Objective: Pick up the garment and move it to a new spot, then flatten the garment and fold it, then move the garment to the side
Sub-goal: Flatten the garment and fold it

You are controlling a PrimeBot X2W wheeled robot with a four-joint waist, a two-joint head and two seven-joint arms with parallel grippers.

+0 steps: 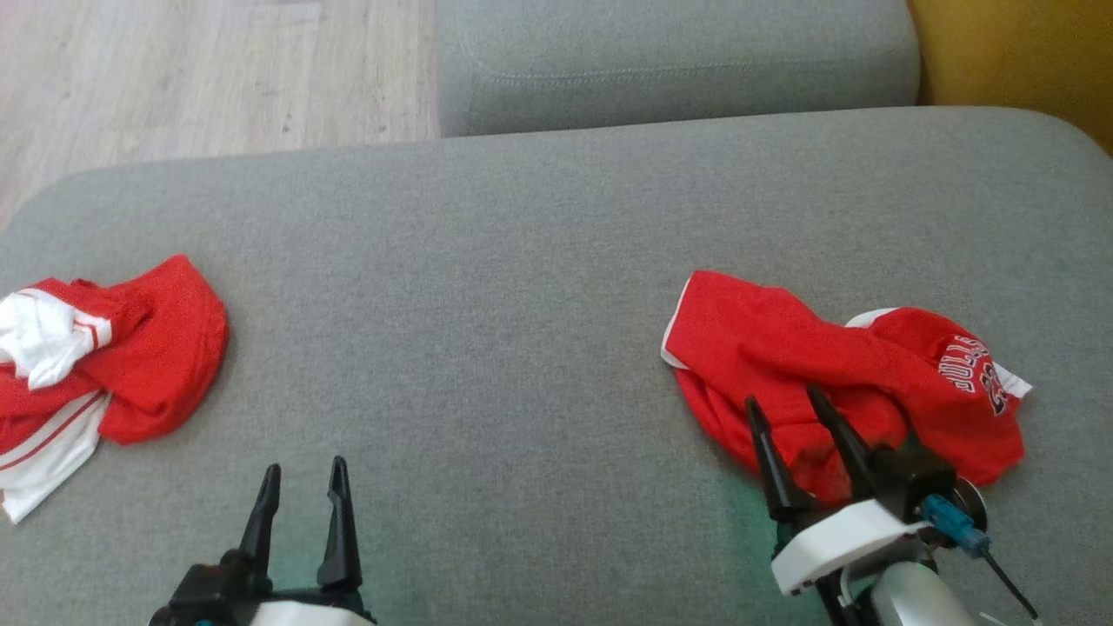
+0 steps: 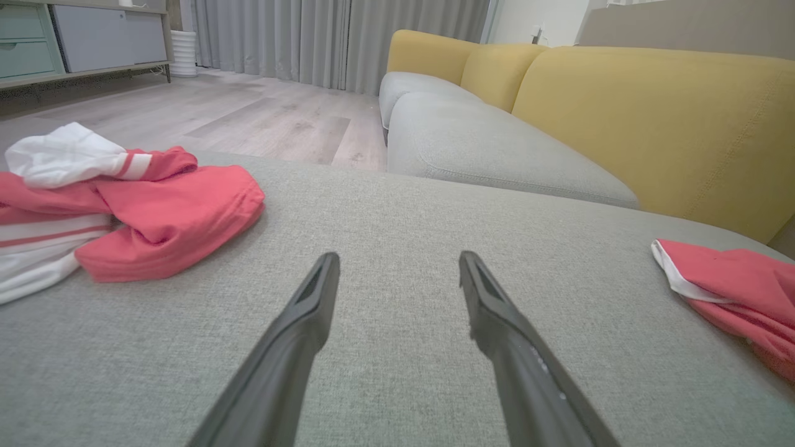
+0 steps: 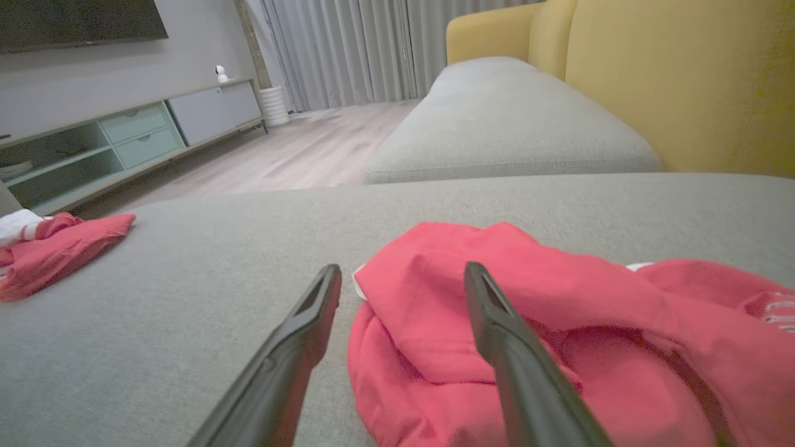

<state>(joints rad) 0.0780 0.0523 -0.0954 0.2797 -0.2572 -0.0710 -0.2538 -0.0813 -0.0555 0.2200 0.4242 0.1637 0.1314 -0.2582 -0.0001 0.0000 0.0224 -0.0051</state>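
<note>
A crumpled red garment (image 1: pixel 835 365) with white trim and lettering lies on the right of the grey cushion (image 1: pixel 487 304). My right gripper (image 1: pixel 787 402) is open just above the garment's (image 3: pixel 528 298) near left edge, with nothing between its fingers. In the right wrist view the right gripper (image 3: pixel 402 273) straddles that edge, one finger over cloth, one over cushion. A second red and white garment (image 1: pixel 96 356) is bunched at the far left. My left gripper (image 1: pixel 304 474) stands open over bare cushion near the front, well right of that garment (image 2: pixel 124 205). In the left wrist view the left gripper (image 2: pixel 399 261) is empty.
Beyond the cushion lies another grey sofa seat (image 1: pixel 678 61) with a yellow backrest (image 2: pixel 652 118). Wooden floor (image 1: pixel 200 69) shows at the upper left past the cushion's edge. A low cabinet (image 3: pixel 124 136) and grey curtains (image 3: pixel 348 49) stand far off.
</note>
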